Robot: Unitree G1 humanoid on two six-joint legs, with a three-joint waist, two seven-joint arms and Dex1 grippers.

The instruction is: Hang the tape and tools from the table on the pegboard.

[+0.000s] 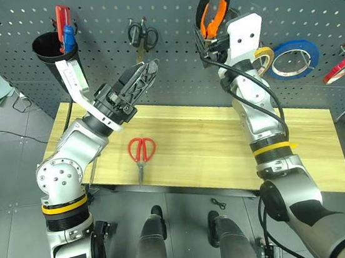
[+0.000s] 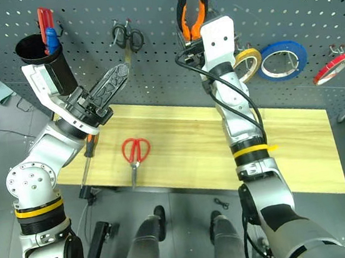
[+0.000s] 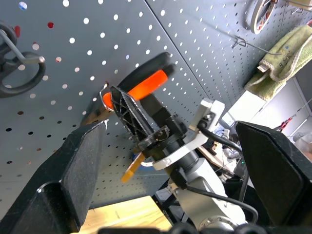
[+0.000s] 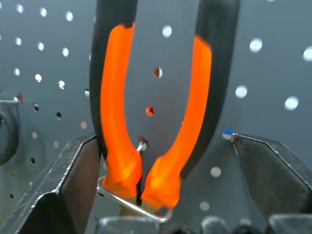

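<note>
Table (image 1: 313, 149): one scissors (image 1: 141, 153), one screwdriver (image 2: 88, 158)

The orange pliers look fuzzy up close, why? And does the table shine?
In the right wrist view the pliers sit very near the lens, so their edges go soft, as do the right hand's fingers. In the left eye view the table looks evenly lit, with no bright glare.

Even bright light showing; soft shadows lying under table (image 1: 313, 149); pliers (image 4: 156, 117) blurring close beyond right gripper (image 4: 161, 180).

pliers (image 4: 156, 112) hooked on pegboard (image 4: 273, 63), seemingly freed
</note>
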